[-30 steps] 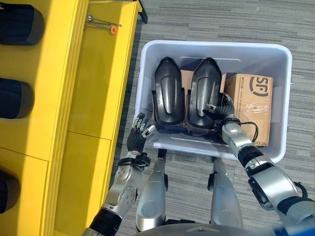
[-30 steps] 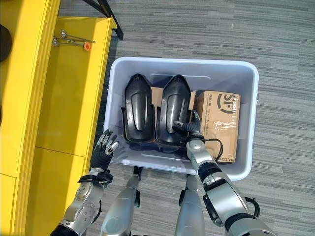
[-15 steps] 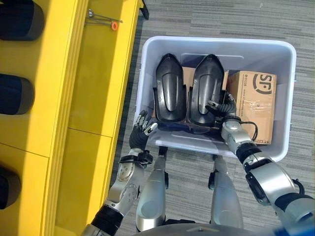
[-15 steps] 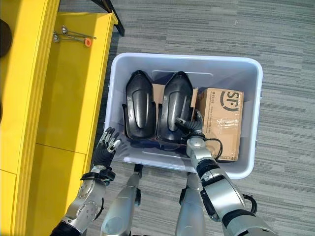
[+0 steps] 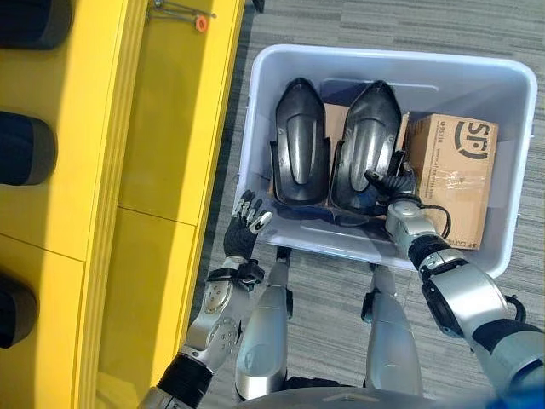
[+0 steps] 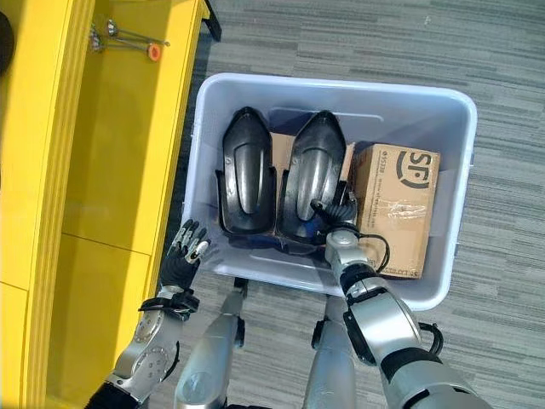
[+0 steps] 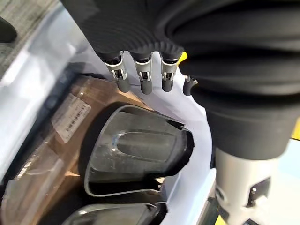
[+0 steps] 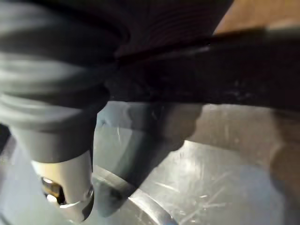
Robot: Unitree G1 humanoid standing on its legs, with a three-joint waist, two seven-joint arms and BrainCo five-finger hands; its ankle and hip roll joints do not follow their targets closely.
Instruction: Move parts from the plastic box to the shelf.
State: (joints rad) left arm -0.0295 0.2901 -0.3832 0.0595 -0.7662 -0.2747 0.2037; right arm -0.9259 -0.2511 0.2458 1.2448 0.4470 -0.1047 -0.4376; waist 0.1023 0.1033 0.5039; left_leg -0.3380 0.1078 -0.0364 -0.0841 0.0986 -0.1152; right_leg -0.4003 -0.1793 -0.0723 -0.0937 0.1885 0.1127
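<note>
Left hand hangs just outside the near left corner of the plastic box, fingers straight and spread, nothing in it. In its wrist view the fingertips point over the box wall toward the nearer black part, not touching.

Right hand reaches over the near wall of the box, down at the near end of the right black part, between it and the cardboard box. Fingers sit against the part's lower edge, but mostly hidden behind the wrist cover and the part itself; the right wrist view shows a dark blur pressed close to a glossy surface, so can't tell if they're curled on it or just resting.

Two black molded parts in the box, side by side, pointed ends away from the robot: left black part and the right one, touching or nearly so along their sides. Both lie partly on brown cardboard, whose extent is hidden under them. The cardboard box sits in the box's right side, just beside the right part.

Yellow shelf runs along the robot's left, close to the box. Dark rounded items on its upper level, cut off by the frame edge. At the far end, a small metal tool with an orange tip, hard to make out.
</note>
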